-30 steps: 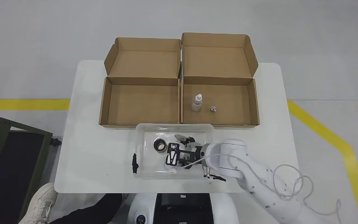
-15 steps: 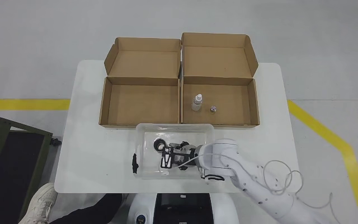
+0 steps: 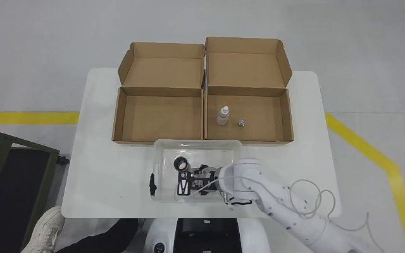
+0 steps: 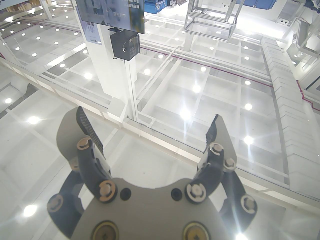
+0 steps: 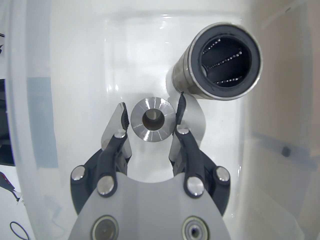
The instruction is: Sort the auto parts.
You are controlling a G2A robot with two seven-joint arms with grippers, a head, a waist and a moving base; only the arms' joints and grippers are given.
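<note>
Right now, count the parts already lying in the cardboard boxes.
2. A small white bottle and a tiny round part lie side by side in the right-hand cardboard box. None seems hidden.

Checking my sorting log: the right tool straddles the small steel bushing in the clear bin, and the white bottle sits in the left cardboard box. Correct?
No. The top view shows the white bottle in the right cardboard box, not the left cardboard box. The rest holds: the right tool straddles the small steel bushing in the clear bin.
</note>
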